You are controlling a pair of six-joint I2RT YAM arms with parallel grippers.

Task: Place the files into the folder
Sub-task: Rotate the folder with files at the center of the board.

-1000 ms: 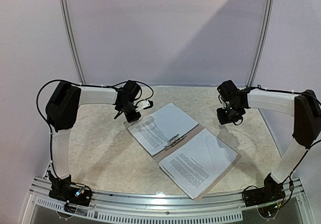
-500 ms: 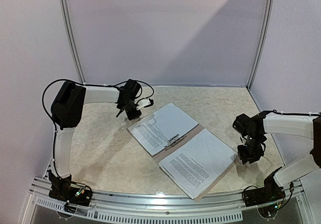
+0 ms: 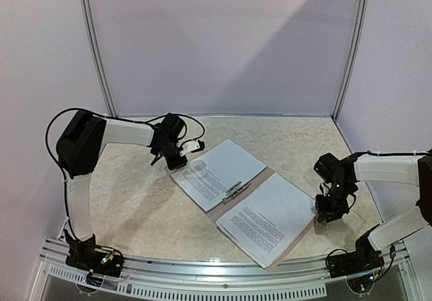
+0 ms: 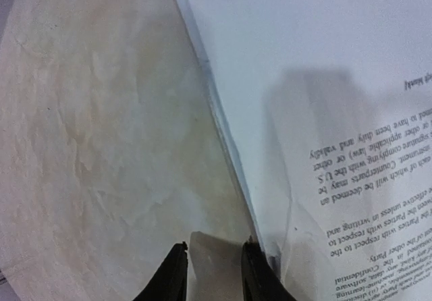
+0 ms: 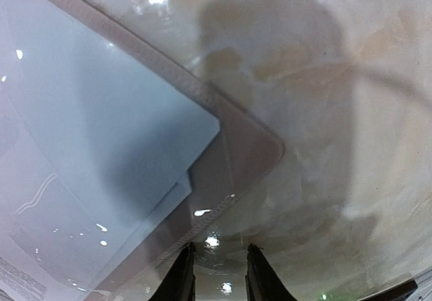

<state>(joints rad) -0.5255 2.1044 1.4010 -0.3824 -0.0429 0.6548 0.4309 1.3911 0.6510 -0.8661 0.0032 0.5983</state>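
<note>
Tan folder (image 3: 268, 173) lies open on the tabletop (image 3: 135, 200), files (image 3: 270, 216) across both halves. Left hand (image 3: 178, 159) and right hand (image 3: 326, 212) hover by opposite corners, slightly parted, empty. A snagged flap could spill sheets.

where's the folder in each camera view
Top external: the folder lies open mid-table, between the arms.
Left wrist: not clearly seen; the files fill the right side.
Right wrist: its rounded tan corner sits centre frame, above the right gripper.
Shared landmark: the marbled table, in all three.
</note>
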